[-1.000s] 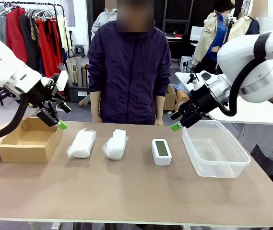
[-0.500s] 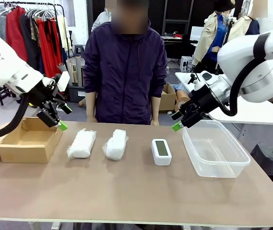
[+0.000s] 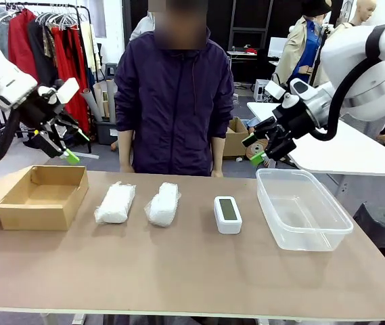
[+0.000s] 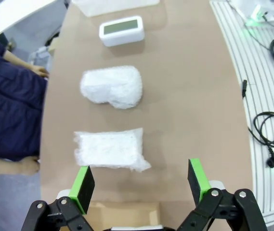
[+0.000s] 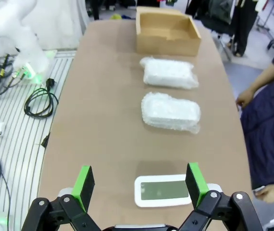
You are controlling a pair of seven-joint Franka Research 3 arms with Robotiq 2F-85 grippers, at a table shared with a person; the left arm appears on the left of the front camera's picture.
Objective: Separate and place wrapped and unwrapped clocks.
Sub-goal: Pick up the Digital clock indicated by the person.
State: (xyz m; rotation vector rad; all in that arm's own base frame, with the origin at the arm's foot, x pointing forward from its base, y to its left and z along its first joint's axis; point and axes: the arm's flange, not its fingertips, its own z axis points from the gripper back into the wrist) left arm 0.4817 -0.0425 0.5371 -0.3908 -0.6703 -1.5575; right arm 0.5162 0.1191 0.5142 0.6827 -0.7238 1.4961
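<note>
Left gripper (image 3: pixel 61 150) and right gripper (image 3: pixel 253 152) hover open, empty, near the table's (image 3: pixel 178 271) far corners, seemingly poised to sort two wrapped clocks (image 3: pixel 116 202) (image 3: pixel 163 204) from the bare clock (image 3: pixel 228 213).

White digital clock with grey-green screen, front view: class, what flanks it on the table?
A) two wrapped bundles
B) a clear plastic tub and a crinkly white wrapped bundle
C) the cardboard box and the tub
B: the white digital clock lies between the clear plastic tub and a crinkly white wrapped bundle.
</note>
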